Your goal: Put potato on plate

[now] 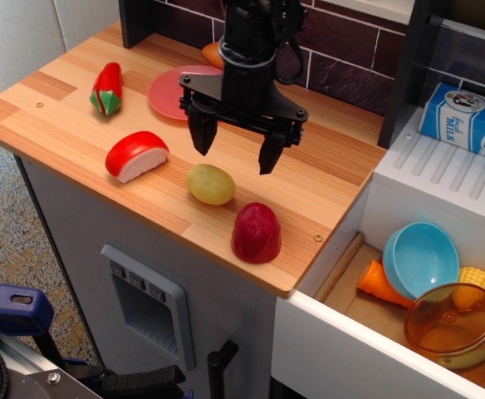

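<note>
**Inspector A:** Position of the potato (210, 184)?

**Inspector B:** Lying on the wooden surface (325, 179), toward its front edge. Flanked by a red-and-white toy slice (136, 155) to its left and a dark red dome toy (257, 233) just beside it, to the front right. Touching neither.

**Inspector A:** Condition of the hand (236, 147)?

**Inspector B:** Black, pointing down, fingers spread wide apart, gripping nothing. Hanging just behind and above the potato, slightly to its right. No visible contact with the potato.

**Inspector A:** And the plate (169, 93)?

**Inspector B:** Pink, flat on the surface, well behind the potato near the brick back wall, partly hidden by the arm. Nothing visible on its exposed part. An orange toy (213, 55) behind it, mostly covered. A red pepper toy (107, 88) left of the plate.

**Inspector A:** Anything right of the potato?

**Inspector B:** Open drawer holding a blue bowl (420, 258); milk carton (464, 118) on the ribbed white shelf above.
</note>
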`<action>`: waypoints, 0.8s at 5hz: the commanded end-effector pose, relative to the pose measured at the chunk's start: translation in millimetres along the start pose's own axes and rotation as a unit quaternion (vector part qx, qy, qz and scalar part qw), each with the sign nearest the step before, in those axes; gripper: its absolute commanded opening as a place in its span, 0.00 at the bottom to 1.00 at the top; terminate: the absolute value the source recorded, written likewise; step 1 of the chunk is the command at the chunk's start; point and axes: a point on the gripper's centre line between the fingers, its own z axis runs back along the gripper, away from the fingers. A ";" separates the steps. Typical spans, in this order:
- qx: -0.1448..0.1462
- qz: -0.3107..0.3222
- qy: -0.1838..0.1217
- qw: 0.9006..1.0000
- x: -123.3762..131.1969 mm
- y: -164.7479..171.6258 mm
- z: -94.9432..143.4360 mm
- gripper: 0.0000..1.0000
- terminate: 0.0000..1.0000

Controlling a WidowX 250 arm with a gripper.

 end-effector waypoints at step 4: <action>-0.019 0.027 -0.009 0.999 -0.3 19.7 -18.6 1.00 0.00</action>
